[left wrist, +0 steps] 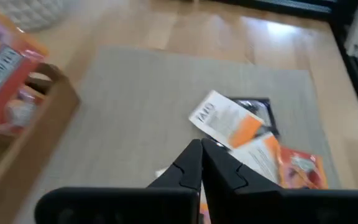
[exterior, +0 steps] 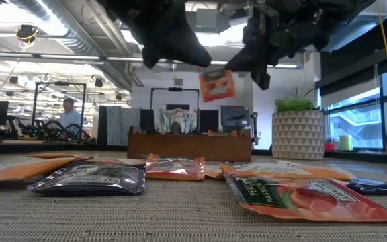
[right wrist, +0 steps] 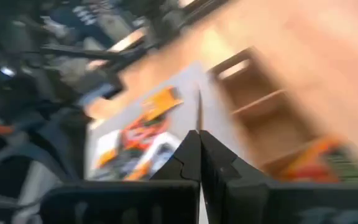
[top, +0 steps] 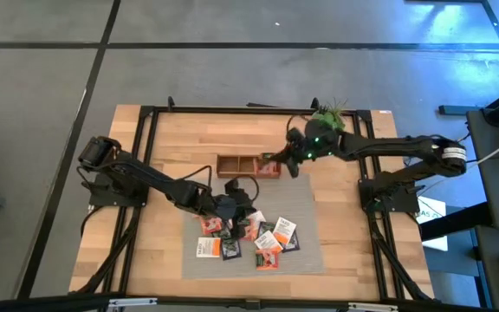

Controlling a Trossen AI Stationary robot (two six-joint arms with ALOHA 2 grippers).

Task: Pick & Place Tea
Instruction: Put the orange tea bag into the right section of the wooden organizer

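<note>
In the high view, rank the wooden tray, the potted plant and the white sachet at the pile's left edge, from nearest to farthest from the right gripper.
1. Wooden tray, right at the right gripper.
2. Potted plant, at the table's far edge.
3. White sachet, on the mat's near left.

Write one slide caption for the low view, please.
Right gripper holds an orange tea sachet above the wooden tray.

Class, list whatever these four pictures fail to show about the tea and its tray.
- Tray contents: low view, its front wall hides them.
- Held sachet label: right wrist view, edge-on and blurred, in the right claw.
- Sachets on the mat: high view, print too small; left claw covers some.
</note>
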